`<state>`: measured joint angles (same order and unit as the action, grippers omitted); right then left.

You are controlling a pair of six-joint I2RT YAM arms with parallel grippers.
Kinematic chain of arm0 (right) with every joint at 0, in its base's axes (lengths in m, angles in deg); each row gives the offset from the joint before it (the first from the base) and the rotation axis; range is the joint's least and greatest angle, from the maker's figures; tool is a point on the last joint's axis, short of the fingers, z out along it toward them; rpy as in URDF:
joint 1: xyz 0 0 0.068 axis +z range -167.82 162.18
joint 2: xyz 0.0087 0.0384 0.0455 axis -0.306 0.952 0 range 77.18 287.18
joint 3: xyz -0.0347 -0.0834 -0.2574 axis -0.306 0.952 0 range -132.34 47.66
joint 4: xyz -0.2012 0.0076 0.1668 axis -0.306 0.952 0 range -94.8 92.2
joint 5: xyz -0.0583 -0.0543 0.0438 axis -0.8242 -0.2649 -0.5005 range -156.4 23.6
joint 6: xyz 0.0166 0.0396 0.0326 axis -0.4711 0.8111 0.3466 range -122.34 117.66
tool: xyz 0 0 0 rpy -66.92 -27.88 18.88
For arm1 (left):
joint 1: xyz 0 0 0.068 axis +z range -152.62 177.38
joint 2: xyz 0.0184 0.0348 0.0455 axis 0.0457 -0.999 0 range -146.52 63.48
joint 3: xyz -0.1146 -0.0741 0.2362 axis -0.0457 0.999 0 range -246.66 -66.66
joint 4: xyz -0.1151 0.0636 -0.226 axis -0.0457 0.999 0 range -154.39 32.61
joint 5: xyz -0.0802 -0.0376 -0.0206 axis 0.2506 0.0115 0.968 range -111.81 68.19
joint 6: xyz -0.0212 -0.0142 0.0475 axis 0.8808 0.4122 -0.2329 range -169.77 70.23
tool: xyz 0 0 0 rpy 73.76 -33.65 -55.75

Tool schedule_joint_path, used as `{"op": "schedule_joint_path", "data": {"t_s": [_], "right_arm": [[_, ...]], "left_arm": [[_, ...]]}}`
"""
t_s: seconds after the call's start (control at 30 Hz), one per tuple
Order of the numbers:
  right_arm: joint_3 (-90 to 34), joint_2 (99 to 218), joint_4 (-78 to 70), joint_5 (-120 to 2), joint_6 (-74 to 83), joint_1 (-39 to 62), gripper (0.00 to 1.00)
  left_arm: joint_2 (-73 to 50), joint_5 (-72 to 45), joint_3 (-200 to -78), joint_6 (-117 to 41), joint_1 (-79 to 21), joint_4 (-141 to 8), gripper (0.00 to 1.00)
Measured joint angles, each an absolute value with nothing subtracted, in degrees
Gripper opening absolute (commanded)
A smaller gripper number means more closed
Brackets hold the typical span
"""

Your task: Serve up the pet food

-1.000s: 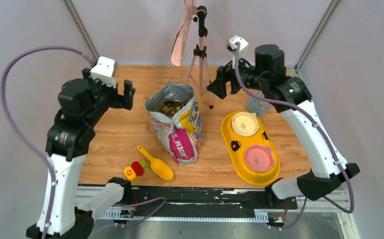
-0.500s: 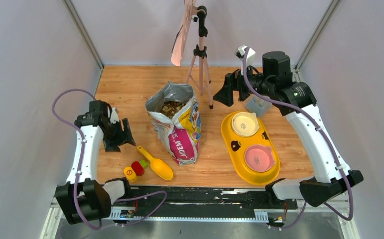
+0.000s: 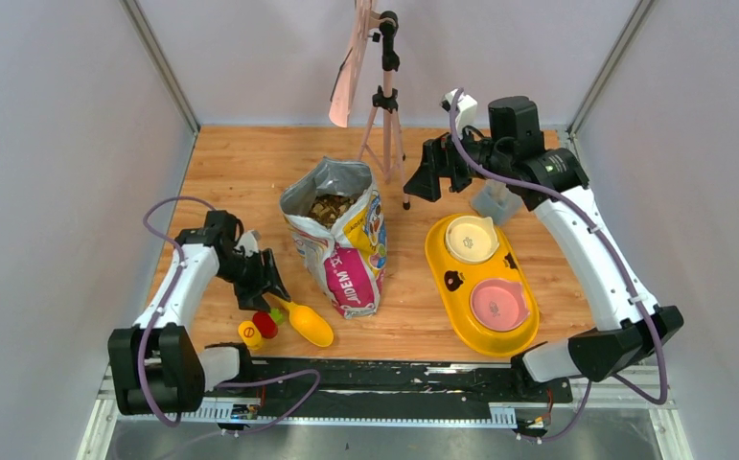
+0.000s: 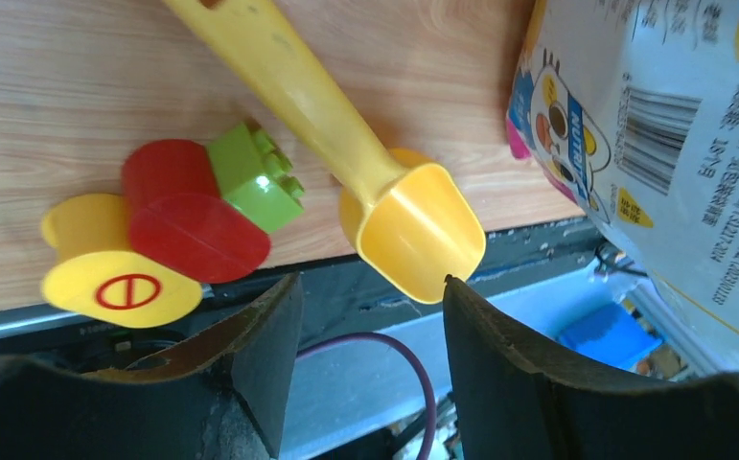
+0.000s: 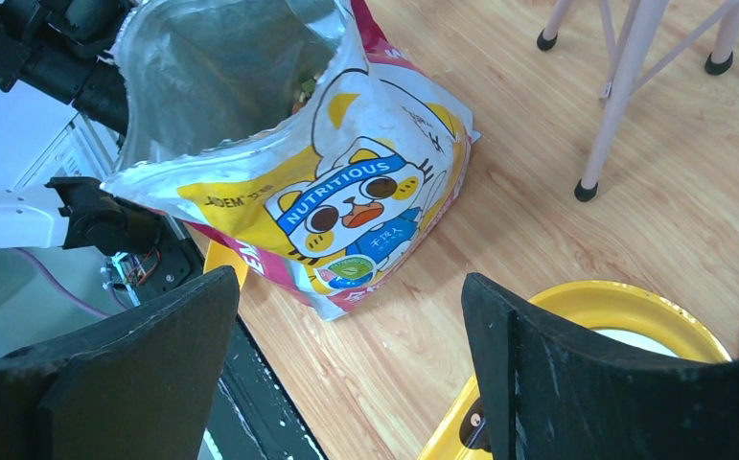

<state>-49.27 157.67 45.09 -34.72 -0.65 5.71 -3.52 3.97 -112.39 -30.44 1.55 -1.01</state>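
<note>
Dropped to the lower left, left gripper [image 3: 272,285] hovers over the yellow scoop [image 3: 303,316], jaws released for grasping; right gripper [image 3: 418,182] hangs released, empty.

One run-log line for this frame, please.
phase: pre-grasp | left gripper: open, at yellow scoop, not gripping | right gripper: open, empty, beyond bag | kibble: in bag | yellow feeder: bowls empty
</note>
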Motion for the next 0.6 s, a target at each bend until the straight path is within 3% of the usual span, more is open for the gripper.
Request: {"op": "schedule_joint_path", "data": {"t_s": [0.17, 0.4, 0.6], "right_arm": [[-49.27, 159.83, 45.11, -34.77, -0.49, 5.71, 0.87], [-49.27, 159.98, 45.09, -34.79, -0.49, 5.71, 0.87], [-49.27, 160.11, 45.07, -34.74, -0.45, 5.32, 0.87]], "left_arm": [[-6.27, 3.53, -111.76, -28.23, -4.01, -1.36, 0.65], [-11.34, 1.22, -111.15, -24.97, -7.55, -2.21, 0.57], [-12.83, 1.13, -109.22, -22.02, -11.18, -4.29, 0.56]]}}
